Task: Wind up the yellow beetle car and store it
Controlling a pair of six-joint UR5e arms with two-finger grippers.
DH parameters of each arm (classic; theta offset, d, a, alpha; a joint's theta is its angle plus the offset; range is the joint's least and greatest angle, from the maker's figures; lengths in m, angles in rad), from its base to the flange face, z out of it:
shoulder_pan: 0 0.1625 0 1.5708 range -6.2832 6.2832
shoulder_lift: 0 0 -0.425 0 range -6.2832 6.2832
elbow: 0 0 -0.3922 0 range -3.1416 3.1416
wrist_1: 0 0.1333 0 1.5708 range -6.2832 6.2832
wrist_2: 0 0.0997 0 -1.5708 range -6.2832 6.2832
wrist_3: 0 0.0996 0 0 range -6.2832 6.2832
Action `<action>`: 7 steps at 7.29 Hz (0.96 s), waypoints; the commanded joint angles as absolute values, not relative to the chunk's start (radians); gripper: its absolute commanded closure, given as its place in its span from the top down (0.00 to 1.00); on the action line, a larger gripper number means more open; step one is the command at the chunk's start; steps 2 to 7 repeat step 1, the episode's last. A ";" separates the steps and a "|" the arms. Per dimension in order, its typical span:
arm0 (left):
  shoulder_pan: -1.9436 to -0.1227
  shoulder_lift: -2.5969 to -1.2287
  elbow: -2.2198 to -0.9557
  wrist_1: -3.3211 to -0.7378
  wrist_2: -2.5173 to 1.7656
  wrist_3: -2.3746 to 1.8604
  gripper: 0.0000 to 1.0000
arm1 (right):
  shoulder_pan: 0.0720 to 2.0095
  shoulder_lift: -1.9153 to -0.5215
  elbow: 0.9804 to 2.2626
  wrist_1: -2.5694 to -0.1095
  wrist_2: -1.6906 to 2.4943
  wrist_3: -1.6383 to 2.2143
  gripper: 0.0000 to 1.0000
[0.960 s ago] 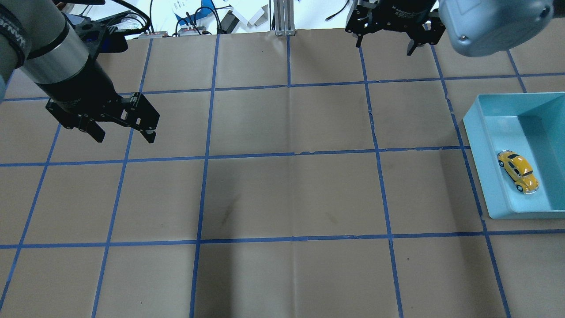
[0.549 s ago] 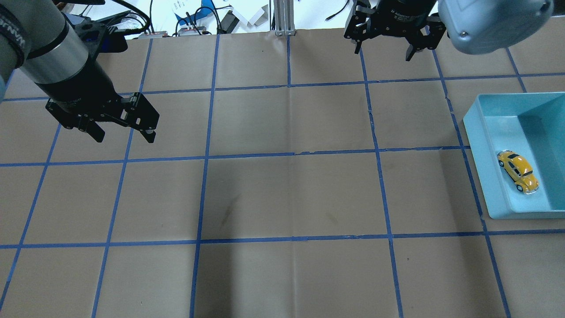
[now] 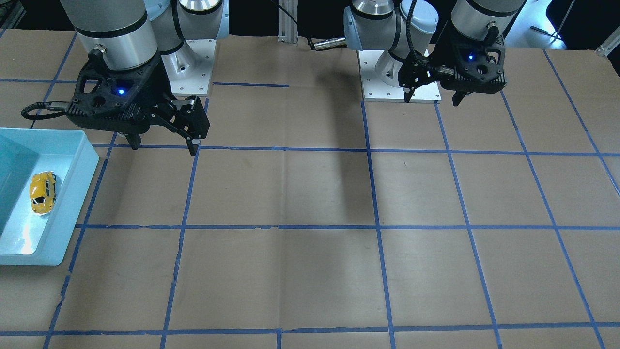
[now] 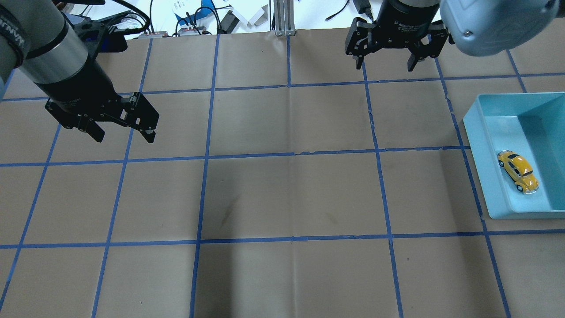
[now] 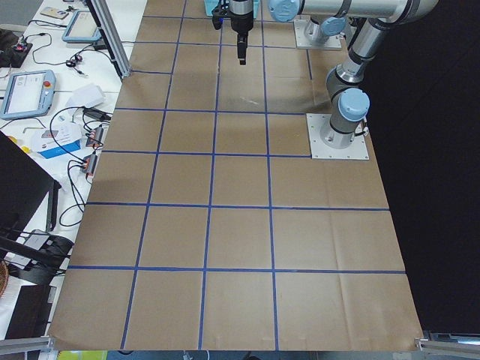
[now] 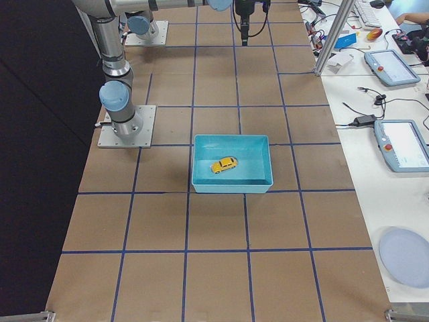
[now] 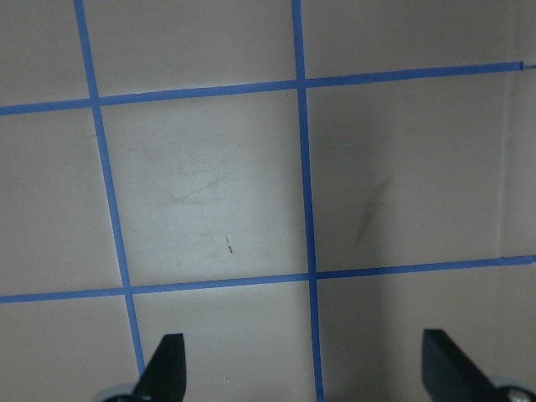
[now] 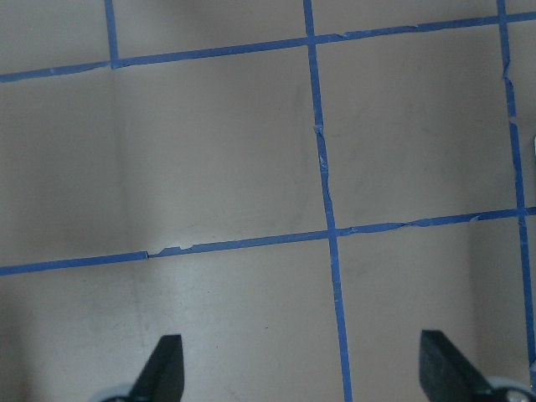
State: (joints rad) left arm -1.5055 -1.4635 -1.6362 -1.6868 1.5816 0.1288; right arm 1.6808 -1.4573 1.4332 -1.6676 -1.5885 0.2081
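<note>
- The yellow beetle car (image 4: 518, 171) sits on its wheels on the floor of a shallow teal bin (image 4: 483, 163), slanted relative to the bin's walls.
- The car is nearer the bin wall that faces the middle of the worktop (image 4: 287, 194) than the opposite wall. No claw touches it.
- The bin rests on the worktop at the robot's right side. The worktop is covered in brown paper and marked into squares by blue tape.
- The right claw (image 4: 385, 67) hangs above the paper with its two fingers spread wide and nothing between them. It is apart from the bin and not over the car.
- The left claw (image 4: 124, 138) hovers over the other side of the worktop, well apart from the bin. Its fingers are likewise spread and it carries nothing.
- Each wrist camera shows two dark fingertips at the lower corners, far apart, with only bare paper and tape lines between them.
</note>
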 commanded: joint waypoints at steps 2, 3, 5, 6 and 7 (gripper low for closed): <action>-1.506 -1.463 -1.638 -1.687 1.582 0.129 1.00 | 1.680 -1.460 1.436 -1.666 -1.594 0.204 1.00; -1.506 -1.463 -1.638 -1.687 1.582 0.129 1.00 | 1.680 -1.460 1.436 -1.666 -1.594 0.204 1.00; -1.506 -1.463 -1.638 -1.687 1.582 0.129 1.00 | 1.680 -1.460 1.436 -1.666 -1.594 0.204 1.00; -1.506 -1.463 -1.638 -1.687 1.582 0.129 1.00 | 1.680 -1.460 1.436 -1.666 -1.594 0.204 1.00; -1.506 -1.463 -1.638 -1.687 1.582 0.129 1.00 | 1.680 -1.460 1.436 -1.666 -1.594 0.204 1.00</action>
